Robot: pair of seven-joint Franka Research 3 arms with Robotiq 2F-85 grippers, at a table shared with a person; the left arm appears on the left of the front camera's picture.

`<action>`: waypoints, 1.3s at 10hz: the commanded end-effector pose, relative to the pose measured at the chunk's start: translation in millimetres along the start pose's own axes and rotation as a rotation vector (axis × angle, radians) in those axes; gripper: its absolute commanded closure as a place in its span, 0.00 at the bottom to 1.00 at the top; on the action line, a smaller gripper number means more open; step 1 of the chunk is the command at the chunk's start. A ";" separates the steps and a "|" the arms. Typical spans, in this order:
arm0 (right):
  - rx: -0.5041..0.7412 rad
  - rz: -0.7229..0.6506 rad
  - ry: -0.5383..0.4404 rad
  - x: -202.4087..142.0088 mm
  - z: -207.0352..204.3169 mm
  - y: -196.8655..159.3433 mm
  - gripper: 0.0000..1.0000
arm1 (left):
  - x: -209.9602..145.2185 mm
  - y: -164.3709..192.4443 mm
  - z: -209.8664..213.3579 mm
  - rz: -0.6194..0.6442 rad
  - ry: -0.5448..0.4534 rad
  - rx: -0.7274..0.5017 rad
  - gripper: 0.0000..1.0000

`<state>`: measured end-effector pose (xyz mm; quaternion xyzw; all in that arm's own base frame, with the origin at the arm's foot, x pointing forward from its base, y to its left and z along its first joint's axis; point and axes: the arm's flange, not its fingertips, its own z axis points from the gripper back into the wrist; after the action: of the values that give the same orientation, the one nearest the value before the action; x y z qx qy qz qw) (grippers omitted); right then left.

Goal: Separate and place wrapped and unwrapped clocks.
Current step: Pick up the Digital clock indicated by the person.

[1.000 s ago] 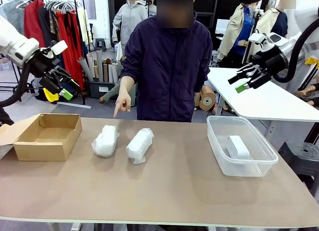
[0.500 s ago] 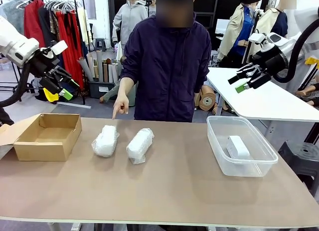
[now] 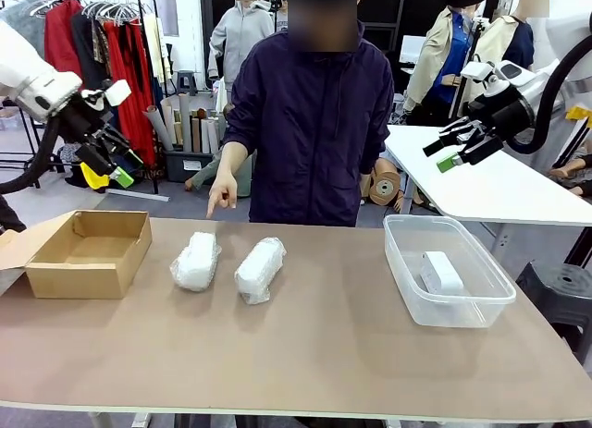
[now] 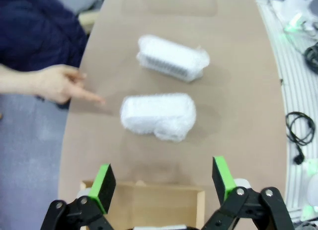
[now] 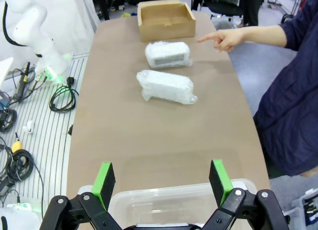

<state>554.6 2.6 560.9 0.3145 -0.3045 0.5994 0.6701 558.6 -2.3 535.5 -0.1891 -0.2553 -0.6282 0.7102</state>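
Two wrapped clocks in bubble wrap lie side by side on the brown table, one on the left (image 3: 196, 260) and one on the right (image 3: 260, 269). A person's hand (image 3: 222, 197) points down just behind the left one. The unwrapped clock (image 3: 441, 273), white and bare, lies in the clear tub (image 3: 407, 278). My left gripper (image 3: 129, 166) hangs open high over the cardboard box. My right gripper (image 3: 437, 157) is open high above the tub. The left wrist view shows the nearer bundle (image 4: 159, 115), the farther bundle (image 4: 171, 57) and the pointing hand (image 4: 59, 83) beyond my open left gripper (image 4: 164, 178).
An open brown cardboard box (image 3: 88, 252) stands at the table's left end, and it also lies far off (image 5: 166, 19) in the right wrist view. The tub's rim (image 5: 174, 202) sits under my open right gripper (image 5: 162, 181). The person stands at the far edge.
My left wrist has shifted slightly down and to the right. The person's pointing hand, the bundles and my right arm stay as they were.
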 end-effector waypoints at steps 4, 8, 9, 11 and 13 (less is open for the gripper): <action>-0.003 0.007 0.000 2.0 1.4 1.7 0.00 | 68.8 -22.7 -10.7 0.338 0.493 0.184 0.00; -0.003 0.007 0.000 2.0 1.4 1.7 0.00 | 90.9 -22.3 -62.1 0.487 0.489 0.279 0.00; -0.003 0.007 0.000 2.0 1.4 1.7 0.00 | 93.2 -22.2 -68.5 0.499 0.466 0.301 0.00; -0.003 0.007 0.000 2.0 1.4 1.7 0.00 | 94.7 -22.4 -68.1 0.479 0.515 0.267 0.00; -0.003 0.007 0.000 2.0 1.4 1.7 0.00 | 94.7 -22.4 -68.1 0.479 0.515 0.267 0.00</action>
<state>554.5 2.6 561.0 0.3144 -0.3045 0.5995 0.6701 556.0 -124.6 532.8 0.0072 -0.1036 -0.4278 0.8979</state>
